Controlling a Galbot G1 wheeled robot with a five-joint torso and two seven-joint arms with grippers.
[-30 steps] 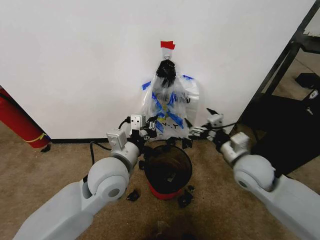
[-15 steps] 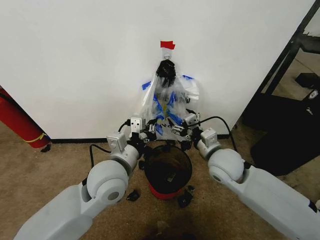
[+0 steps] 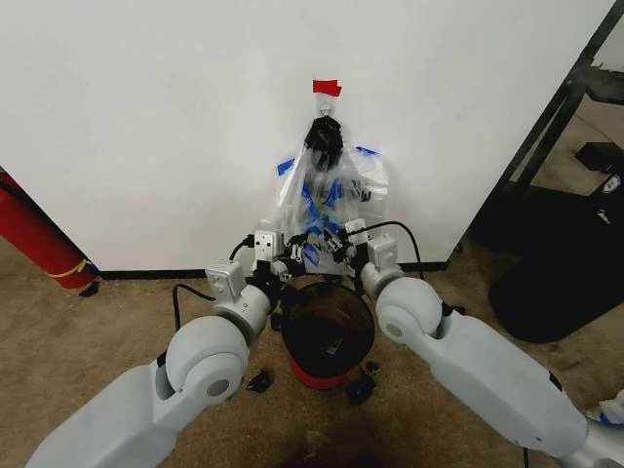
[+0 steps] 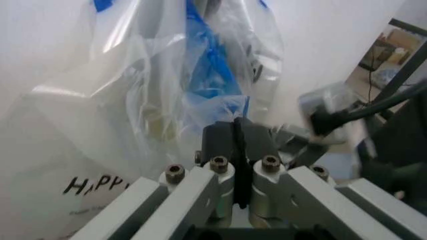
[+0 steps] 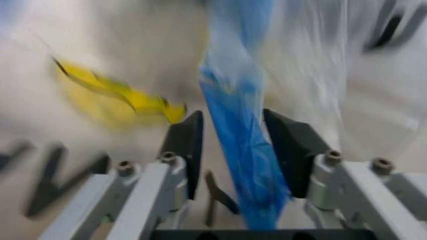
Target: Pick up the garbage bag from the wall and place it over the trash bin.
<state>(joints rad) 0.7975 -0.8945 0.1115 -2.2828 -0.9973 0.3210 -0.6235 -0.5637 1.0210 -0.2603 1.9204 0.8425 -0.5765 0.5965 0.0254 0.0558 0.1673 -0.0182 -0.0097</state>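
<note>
Thin clear plastic: garbage bag [image 3: 330, 216] hung on wall [image 3: 146, 127] just above trash bin [image 3: 327, 327]. Left gripper [image 4: 238, 131] was pinched on film; right gripper [image 5: 233, 145], fingers apart, straddled blue trim, presumably to spread the mouth.

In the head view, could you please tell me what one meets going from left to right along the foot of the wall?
Long red cylinder → left gripper → trash bin, below the hanging garbage bag → right gripper → black frame.
</note>
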